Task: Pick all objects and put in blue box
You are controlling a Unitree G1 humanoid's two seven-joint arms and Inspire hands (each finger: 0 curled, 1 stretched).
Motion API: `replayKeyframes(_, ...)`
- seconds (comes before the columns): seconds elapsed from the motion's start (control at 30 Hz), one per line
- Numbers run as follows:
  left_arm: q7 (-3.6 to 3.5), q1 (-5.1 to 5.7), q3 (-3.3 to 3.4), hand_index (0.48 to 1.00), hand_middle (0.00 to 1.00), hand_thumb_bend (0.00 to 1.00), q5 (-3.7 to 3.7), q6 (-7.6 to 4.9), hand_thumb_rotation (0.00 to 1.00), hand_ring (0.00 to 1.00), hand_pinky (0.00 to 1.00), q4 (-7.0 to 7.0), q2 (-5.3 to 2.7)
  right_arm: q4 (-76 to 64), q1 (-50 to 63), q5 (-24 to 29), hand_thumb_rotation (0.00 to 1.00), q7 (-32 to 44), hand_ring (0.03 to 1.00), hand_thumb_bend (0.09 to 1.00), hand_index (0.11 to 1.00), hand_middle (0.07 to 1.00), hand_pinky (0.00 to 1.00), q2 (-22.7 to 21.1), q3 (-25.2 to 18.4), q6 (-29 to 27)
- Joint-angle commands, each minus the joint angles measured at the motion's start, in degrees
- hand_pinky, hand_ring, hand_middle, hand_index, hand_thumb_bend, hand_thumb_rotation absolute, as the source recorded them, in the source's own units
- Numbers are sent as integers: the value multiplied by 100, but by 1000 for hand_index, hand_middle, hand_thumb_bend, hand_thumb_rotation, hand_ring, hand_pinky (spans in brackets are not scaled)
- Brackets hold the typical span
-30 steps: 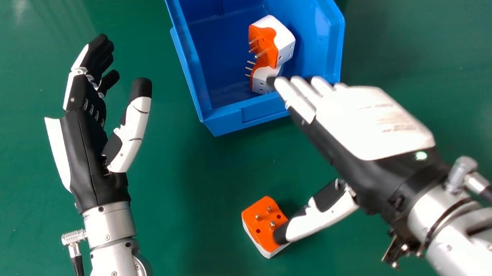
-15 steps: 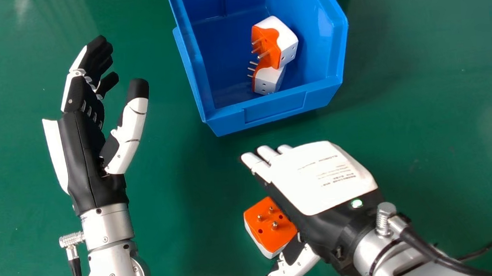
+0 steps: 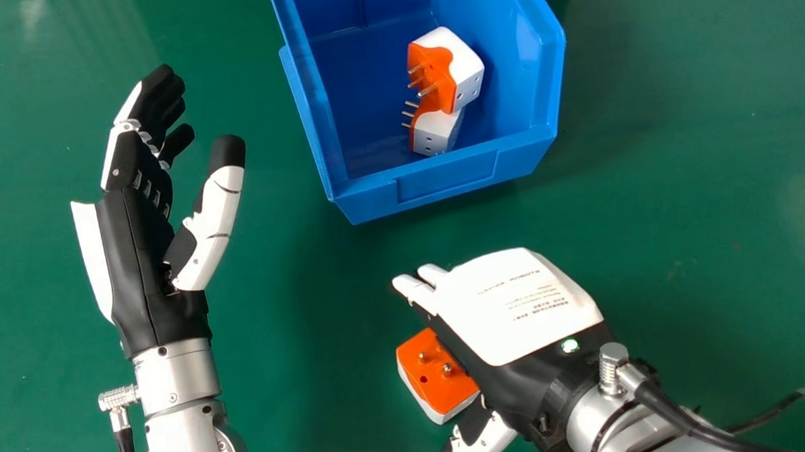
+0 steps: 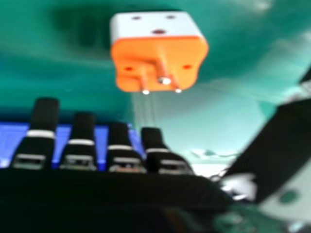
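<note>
adapter on the green table now has the right hand just beside it, hiding one edge of its orange face. a second ago that hand was over the near rim of the blue box; it has swung back toward the robot, its fingers nearly straight and thumb spread wide, holding nothing. in the box an upper adapter and a lower adapter lie together, unmoved. so the return trip seems done, and the pick of what looks like the last piece comes next: thumb and fingers need to close on opposite sides, as a lopsided squeeze could spin it. the left hand waits open, left of the box.
</note>
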Motion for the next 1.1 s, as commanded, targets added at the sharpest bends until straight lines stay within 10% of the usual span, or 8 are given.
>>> replayKeyframes(0.0, -14, 16, 8, 806, 840, 666, 6, -110, 490, 851, 824, -61, -4, 55, 42, -197, 434, -140, 853, 857, 862, 906, 678, 479, 210, 134)
replayKeyframes(0.27, -3, -18, 14, 806, 840, 666, 28, -93, 488, 853, 826, -76, 6, 475, 7, 220, 319, -1002, 790, 843, 753, 859, 576, 530, 201, 335)
replayKeyframes(0.53, -14, -26, 17, 806, 840, 666, 5, -64, 490, 852, 825, -139, 9, 858, -212, 326, 144, -1149, 549, 655, 606, 621, 375, 499, 234, 379)
replayKeyframes(1.07, -17, 32, -10, 808, 842, 657, 48, 52, 490, 852, 822, -318, 6, 1279, -514, 350, 47, -1042, 460, 570, 532, 525, 292, 494, 479, 539)
